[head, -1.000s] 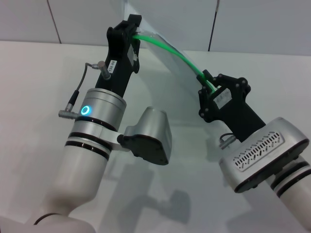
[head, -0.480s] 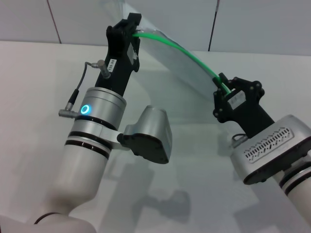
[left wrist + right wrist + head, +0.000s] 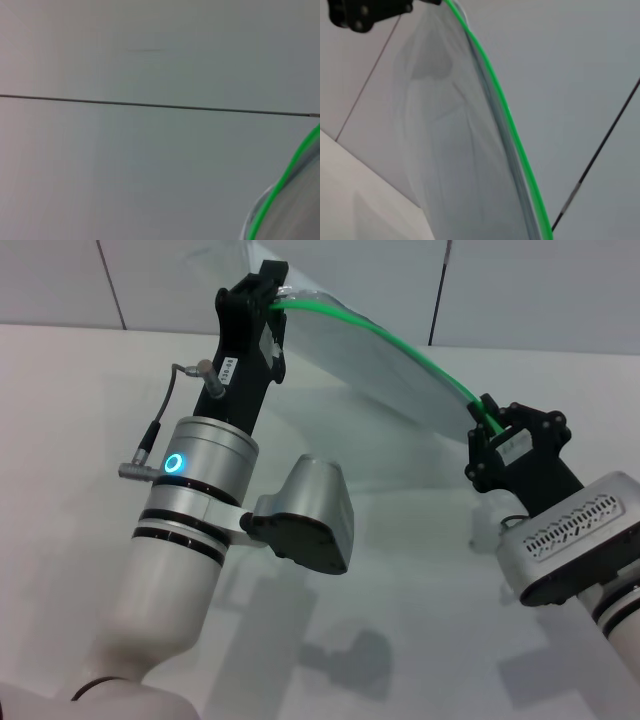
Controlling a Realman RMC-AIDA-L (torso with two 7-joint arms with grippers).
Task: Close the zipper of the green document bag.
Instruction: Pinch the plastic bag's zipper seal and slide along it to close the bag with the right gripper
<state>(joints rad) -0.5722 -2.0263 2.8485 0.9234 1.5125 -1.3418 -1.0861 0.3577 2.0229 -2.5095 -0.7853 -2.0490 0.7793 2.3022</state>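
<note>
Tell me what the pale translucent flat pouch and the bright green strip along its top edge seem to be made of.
The pale translucent flat pouch looks like thin, soft plastic film: the wall shows through it and it bows upward in a curve between the left gripper and the right gripper. The bright green strip looks like smooth flexible plastic, since it bends along the same curve.

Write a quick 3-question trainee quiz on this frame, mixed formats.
1. True or false: the green document bag lies flat on the table.
2. Which tool holds the end of the zipper farther from the robot: A) left tool B) right tool C) neither?
3. Fill in: between the two tools the zipper runs in a ____ line.

Key:
1. False. It is held up in the air between both tools.
2. A. The right tool grips the nearer end.
3. Curved: it bows slightly upward.
</note>
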